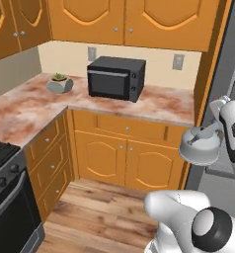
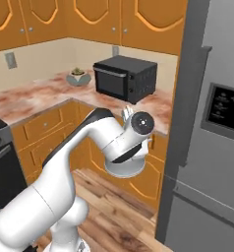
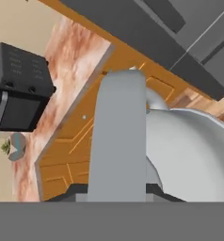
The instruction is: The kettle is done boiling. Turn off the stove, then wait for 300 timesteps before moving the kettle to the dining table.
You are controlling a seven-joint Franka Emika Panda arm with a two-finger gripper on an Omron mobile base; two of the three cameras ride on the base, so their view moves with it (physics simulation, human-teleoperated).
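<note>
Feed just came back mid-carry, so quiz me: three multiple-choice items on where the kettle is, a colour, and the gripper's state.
1. Where is the kettle?
A. On the stove
B. In the air beside the fridge
C. On the counter

2. What colour is the microwave?
A. Black
B. White
C. Orange

3. What is the gripper doing?
A. Open, hanging free
B. Shut on nothing
C. Shut on the kettle's handle

Answers:
1 B, it hangs above the floor, clear of any surface.
2 A, its body is black.
3 C, the hand view shows the handle running up from the fingers.
</note>
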